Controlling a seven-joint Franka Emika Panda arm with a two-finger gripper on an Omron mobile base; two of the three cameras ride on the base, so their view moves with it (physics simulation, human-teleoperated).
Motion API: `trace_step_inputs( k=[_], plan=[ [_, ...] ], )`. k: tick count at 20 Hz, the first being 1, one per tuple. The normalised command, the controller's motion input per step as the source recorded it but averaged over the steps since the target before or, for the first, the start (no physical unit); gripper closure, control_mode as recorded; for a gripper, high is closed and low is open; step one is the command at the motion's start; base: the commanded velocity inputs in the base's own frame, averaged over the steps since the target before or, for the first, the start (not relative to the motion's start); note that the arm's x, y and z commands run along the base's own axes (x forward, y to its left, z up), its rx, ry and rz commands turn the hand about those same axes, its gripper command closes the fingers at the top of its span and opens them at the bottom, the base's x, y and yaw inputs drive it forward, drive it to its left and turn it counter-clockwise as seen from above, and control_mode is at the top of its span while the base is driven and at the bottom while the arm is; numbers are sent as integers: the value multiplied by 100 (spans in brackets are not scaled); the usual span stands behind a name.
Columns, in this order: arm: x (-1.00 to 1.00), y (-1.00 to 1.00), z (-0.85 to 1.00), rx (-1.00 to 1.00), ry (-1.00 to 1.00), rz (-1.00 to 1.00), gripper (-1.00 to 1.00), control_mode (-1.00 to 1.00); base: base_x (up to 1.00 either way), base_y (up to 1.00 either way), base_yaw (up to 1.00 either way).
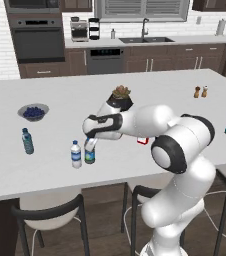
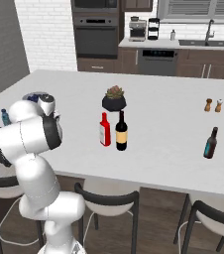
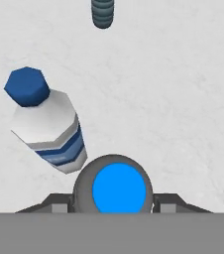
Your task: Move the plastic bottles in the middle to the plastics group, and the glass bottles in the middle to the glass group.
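1. Pinching the grey-clear bottle (image 1: 89, 155) from above, the tool (image 1: 90, 145) holds it just beside the white water bottle (image 1: 75, 154) on the worktop (image 1: 135, 100).
2. Releasing should wait until its base sits flat, avoiding the neighbour.

A home kitchen: wall oven (image 1: 37, 42), sink (image 1: 146, 39), island counter (image 1: 135, 90).
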Motion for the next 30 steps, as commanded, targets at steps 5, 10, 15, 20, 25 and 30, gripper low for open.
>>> trace_step_inputs(
  k=[5,10,15,20,25,30],
  plan=[
    [0,0,0,-2,0,6,100,-100,0,0,0],
    [0,4,-19,-3,0,7,100,-100,0,0,0],
    [0,5,-32,-2,-2,6,100,-100,0,0,0],
    [-1,8,0,0,-1,1,-100,-100,0,0,0],
    [-2,1,3,-2,-1,0,-100,-100,0,0,0],
    [-6,0,5,0,-1,0,-100,-100,0,0,0]
  ],
)
